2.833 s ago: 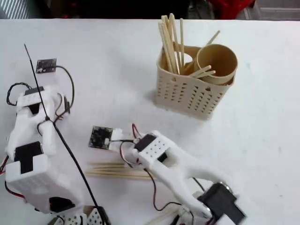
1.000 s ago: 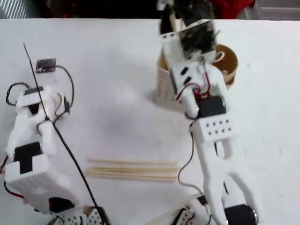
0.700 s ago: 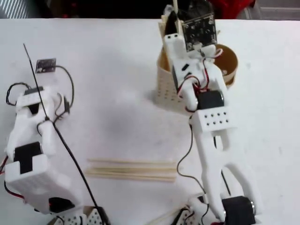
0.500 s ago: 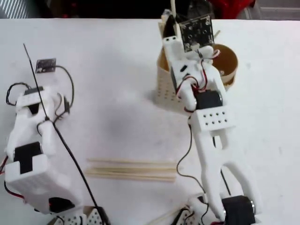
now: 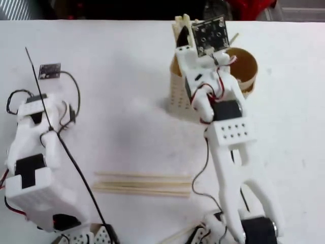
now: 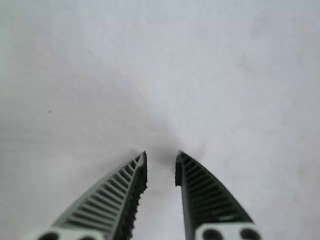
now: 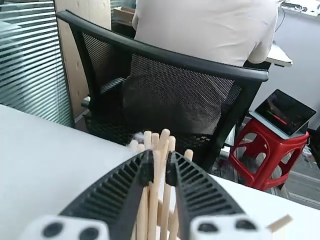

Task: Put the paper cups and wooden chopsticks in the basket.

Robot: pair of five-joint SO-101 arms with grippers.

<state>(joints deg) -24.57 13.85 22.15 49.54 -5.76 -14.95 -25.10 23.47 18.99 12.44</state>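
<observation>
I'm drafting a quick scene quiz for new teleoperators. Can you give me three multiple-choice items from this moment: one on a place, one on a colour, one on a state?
1. Where do the loose chopsticks lie?
A. Inside a paper cup
B. Flat on the table, apart from the basket
C. Across the left arm

2. What colour is the basket?
A. Blue
B. Black
C. Cream

3. How is the left gripper?
A. Fingers slightly apart, nothing between them
B. Clamped on a cup
C. Clamped on chopsticks

Answers:
1 B: the loose chopsticks lie flat on the table, well away from the basket.
2 C: the perforated wall of the basket is cream.
3 A: the left wrist view shows a gap at the tips of the left gripper, with bare table behind it.
</observation>
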